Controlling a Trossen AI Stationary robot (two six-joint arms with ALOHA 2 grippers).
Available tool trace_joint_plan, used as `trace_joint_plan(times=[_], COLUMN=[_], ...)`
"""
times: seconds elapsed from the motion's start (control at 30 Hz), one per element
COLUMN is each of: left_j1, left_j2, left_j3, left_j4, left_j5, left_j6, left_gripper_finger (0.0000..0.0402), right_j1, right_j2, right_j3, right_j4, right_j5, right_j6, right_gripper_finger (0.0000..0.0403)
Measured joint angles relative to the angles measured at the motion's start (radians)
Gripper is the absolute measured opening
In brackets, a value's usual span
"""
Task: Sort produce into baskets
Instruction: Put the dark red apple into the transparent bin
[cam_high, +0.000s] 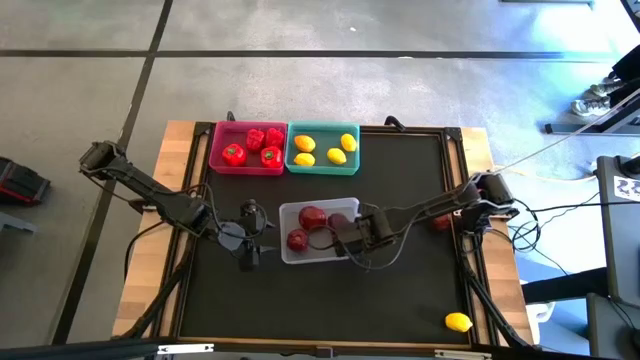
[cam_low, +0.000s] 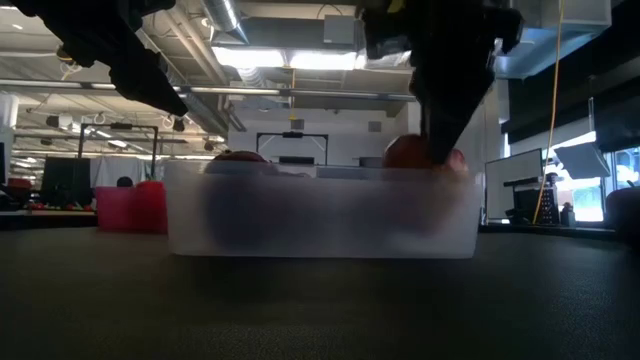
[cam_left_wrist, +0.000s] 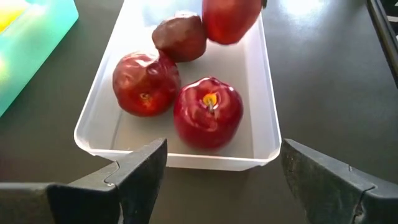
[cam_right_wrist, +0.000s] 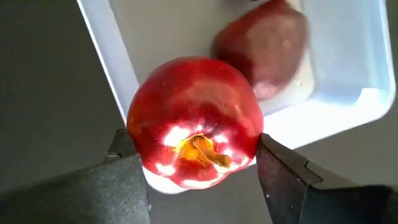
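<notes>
The right gripper (cam_right_wrist: 196, 171) is clamped on a round, glossy dark red apple (cam_right_wrist: 196, 121) above the right end of the translucent grey-white plastic tray (cam_high: 318, 254). The apple seems firm and slippery, best held across its widest middle. The left gripper (cam_left_wrist: 221, 171) waits spread apart at the tray's left end.

Bare black mat (cam_high: 400, 170) right of the teal basket (cam_high: 322, 165), grey-white basket (cam_high: 290, 212) mid-table between both arms, stray lemon (cam_high: 458, 321) near right corner

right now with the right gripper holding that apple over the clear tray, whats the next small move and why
Probably open the right gripper and drop the apple. It already hangs over the clear tray where three other apples lie, so nothing more needs lining up.
</notes>
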Motion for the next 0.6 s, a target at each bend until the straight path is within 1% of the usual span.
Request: trace_joint_plan(times=[0.13, 0.33, 0.43, 0.6], left_j1=[0.000, 0.000, 0.000, 0.000], left_j2=[0.000, 0.000, 0.000, 0.000], left_j3=[0.000, 0.000, 0.000, 0.000], left_j4=[0.001, 0.001, 0.001, 0.001], left_j5=[0.000, 0.000, 0.003, 0.004], left_j6=[0.000, 0.000, -0.001, 0.005], left_gripper_finger=[0.0306, 0.0306, 0.0306, 0.0306], right_j1=[-0.015, -0.014, -0.014, -0.013], right_j2=[0.030, 0.033, 0.033, 0.035], right_j3=[0.001, 0.002, 0.002, 0.001], right_j4=[-0.001, 0.004, 0.002, 0.012], right_j5=[-0.025, -0.033, -0.052, -0.060], right_j6=[-0.016, -0.018, -0.003, 0.004], right_gripper_finger=[0.0159, 0.0164, 0.0193, 0.0270])
